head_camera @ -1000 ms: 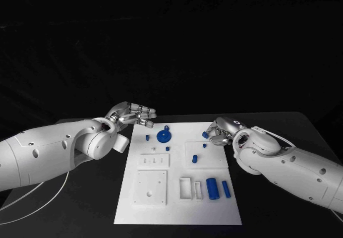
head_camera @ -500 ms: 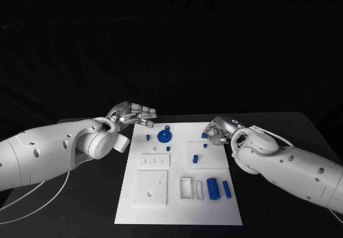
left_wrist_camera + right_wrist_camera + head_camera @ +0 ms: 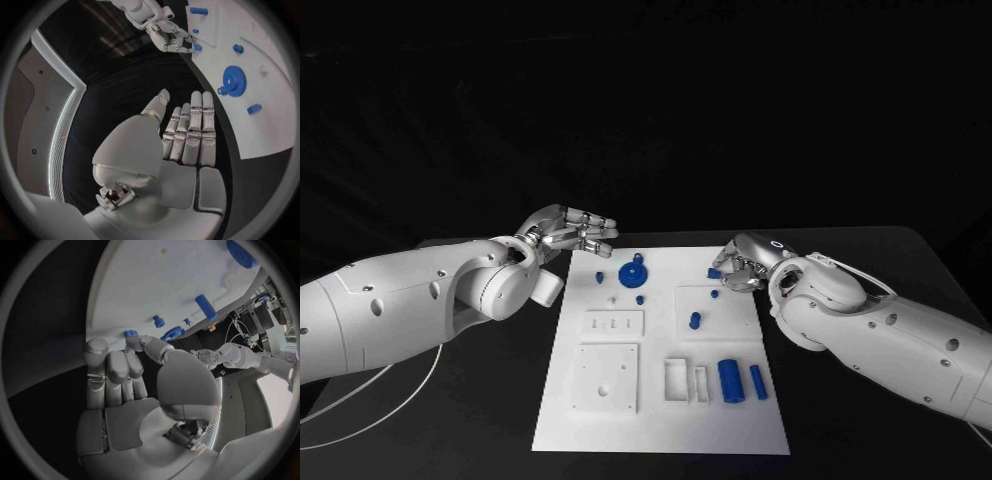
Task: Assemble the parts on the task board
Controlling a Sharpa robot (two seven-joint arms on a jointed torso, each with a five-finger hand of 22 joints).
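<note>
Both hands: left hand point(image 3: 574, 230) empty, right hand point(image 3: 740, 265) fingers point(image 3: 134, 342) on blue part point(image 3: 130, 333).

On my table lies one white board point(image 3: 661, 400). I count on it one blue gear point(image 3: 632, 274), two blue cylinders point(image 3: 730, 379) lying side by side, and five small blue pegs point(image 3: 694, 320); two of my hands point(image 3: 574, 231).
</note>
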